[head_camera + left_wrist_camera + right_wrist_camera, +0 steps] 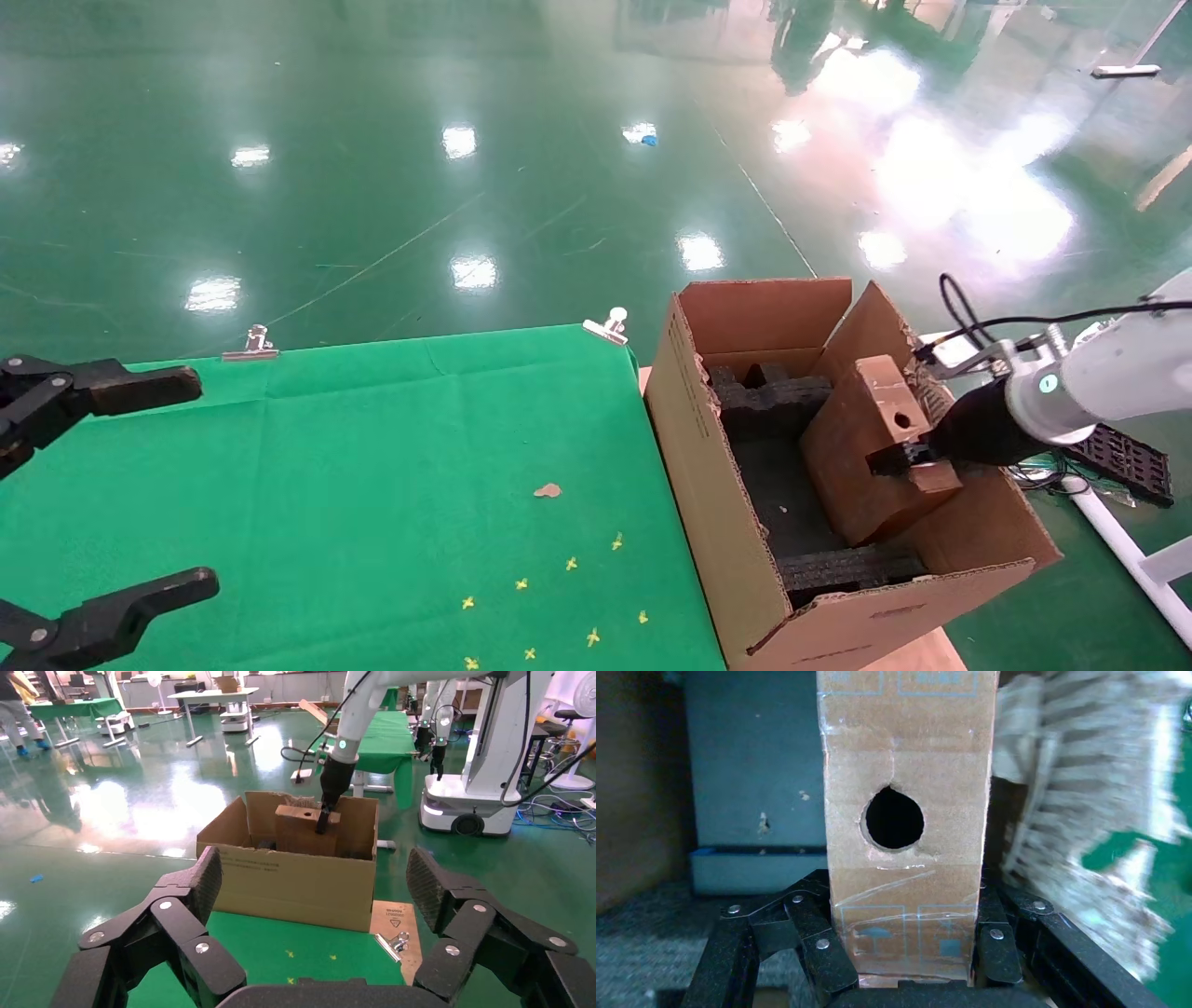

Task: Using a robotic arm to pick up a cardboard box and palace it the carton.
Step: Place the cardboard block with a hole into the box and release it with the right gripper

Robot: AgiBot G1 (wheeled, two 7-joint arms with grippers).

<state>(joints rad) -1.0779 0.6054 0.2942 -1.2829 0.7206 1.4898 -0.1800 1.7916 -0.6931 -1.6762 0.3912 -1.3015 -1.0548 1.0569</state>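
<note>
While the right gripper (908, 458) pinches the cardboard box (861, 447) between its fingers, box tilted inside the carton (717, 485) above black foam, left gripper (102, 485) parked over green table (372, 466), fingers spread.

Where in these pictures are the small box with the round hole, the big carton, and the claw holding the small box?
cardboard box (905, 769): right wrist view, taped face above its hole.
carton (708, 466): head view, outer side wall.
right gripper (909, 952): right wrist view, between the fingertips clamping the box.
</note>
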